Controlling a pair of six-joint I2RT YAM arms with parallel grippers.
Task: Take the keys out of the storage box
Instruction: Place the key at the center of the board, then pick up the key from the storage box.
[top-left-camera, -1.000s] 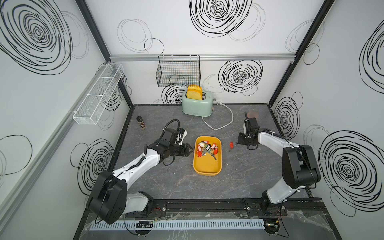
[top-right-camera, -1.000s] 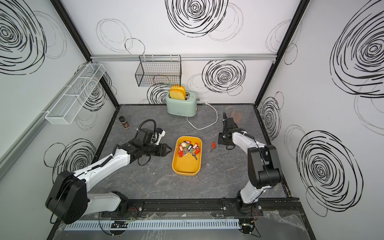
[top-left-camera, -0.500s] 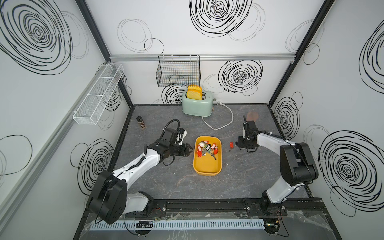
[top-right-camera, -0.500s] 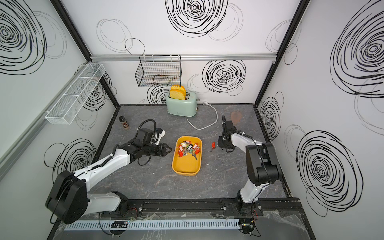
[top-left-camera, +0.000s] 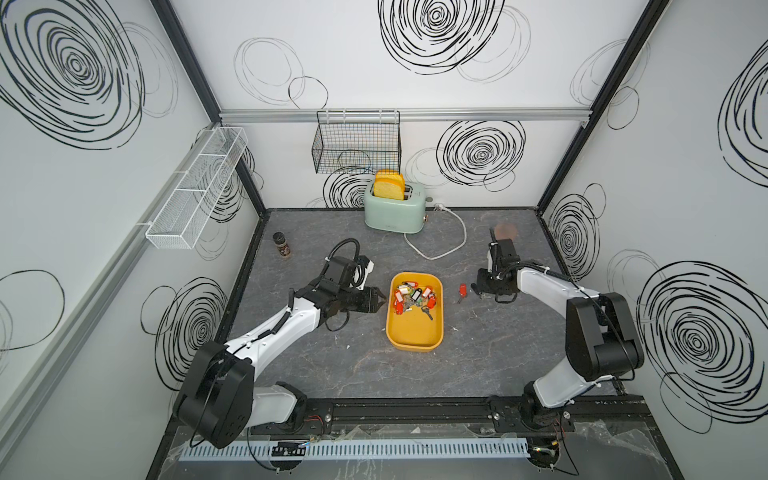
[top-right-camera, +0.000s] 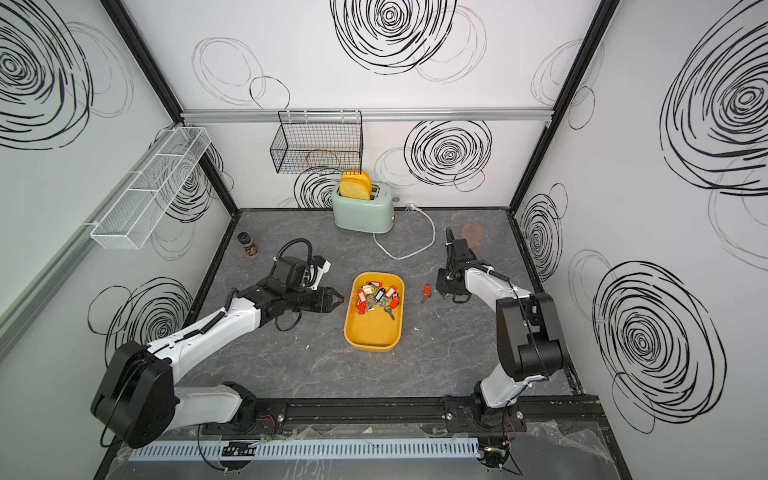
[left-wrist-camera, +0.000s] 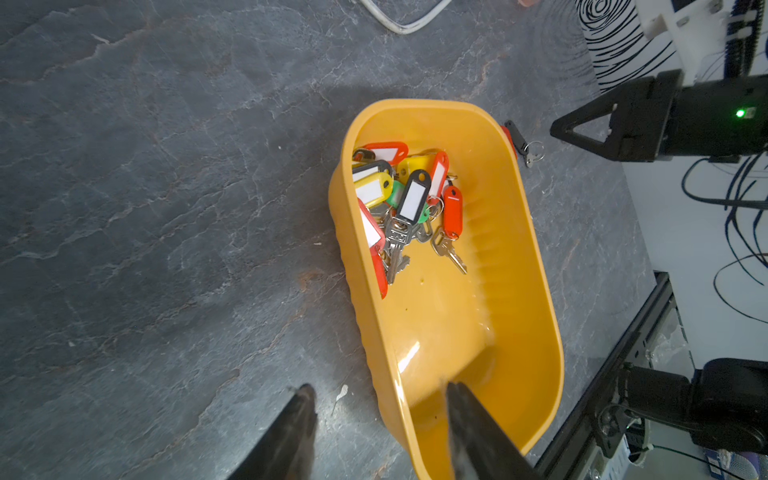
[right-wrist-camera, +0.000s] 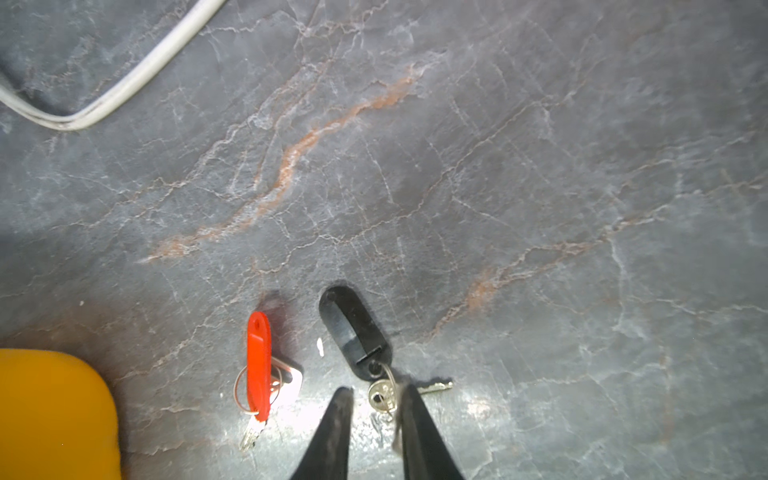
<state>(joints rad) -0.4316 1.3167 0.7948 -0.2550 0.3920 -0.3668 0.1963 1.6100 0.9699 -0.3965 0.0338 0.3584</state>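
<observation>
Most keys (top-left-camera: 413, 296) lie heaped in the far half of the storage box (top-left-camera: 415, 334) at mid-surface (top-left-camera: 498, 345). 2 lie just right of it, a red-tagged key (right-wrist-camera: 258, 361) and a black-tagged key (right-wrist-camera: 353, 332). The left end effector (top-left-camera: 380, 300) is released at the box's left wall, and the right end effector (right-wrist-camera: 376, 395) is slightly parted over the black-tagged key's head.

My 2 top views sit side by side on 1 head, high over the front rail (top-left-camera: 415, 411) and tilted down toward the back wall (top-left-camera: 374, 62). From that far, both take in the whole table (top-left-camera: 478, 353) (top-right-camera: 449, 353).

The left wrist camera rides low behind the left gripper (left-wrist-camera: 379, 386), looking close along the yellow box (left-wrist-camera: 457, 332) toward my right side.

The right wrist camera looks down past the right gripper (right-wrist-camera: 376, 390), very near the table.

These 2 wrist views share the box's corner (right-wrist-camera: 50, 407) and the black-tagged key (left-wrist-camera: 515, 134) (right-wrist-camera: 353, 332).
</observation>
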